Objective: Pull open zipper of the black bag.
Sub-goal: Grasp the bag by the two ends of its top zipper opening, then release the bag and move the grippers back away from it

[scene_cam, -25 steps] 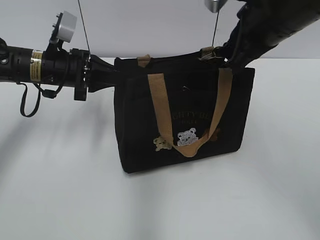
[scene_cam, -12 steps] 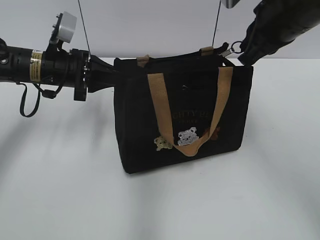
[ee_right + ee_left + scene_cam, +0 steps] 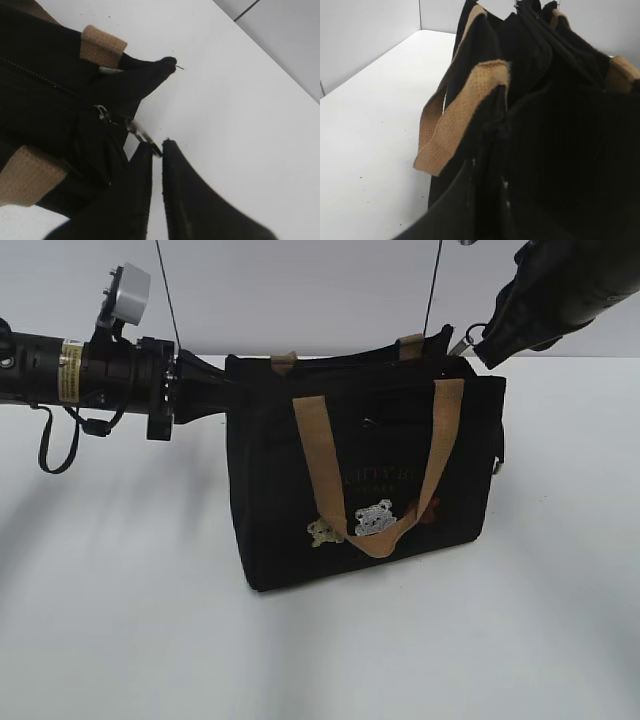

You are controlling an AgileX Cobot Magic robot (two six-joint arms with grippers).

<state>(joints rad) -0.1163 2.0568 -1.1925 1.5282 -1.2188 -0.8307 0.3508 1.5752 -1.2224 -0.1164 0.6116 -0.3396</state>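
I find the black bag (image 3: pixel 365 475) upright mid-table on the white table (image 3: pixel 120 640), one tan handle (image 3: pixel 378 470) draped down its near face. The left gripper (image 3: pixel 215 388) is clamped on the bag's left top edge. At the right end, the right gripper (image 3: pixel 156 150) has its tips nearly together, pinching the silver pull tab (image 3: pixel 142 136) of the zipper (image 3: pixel 35 72). A second handle (image 3: pixel 102 46) lies beside the zipper line. Two thin cables (image 3: pixel 432 290) hang behind the bag.
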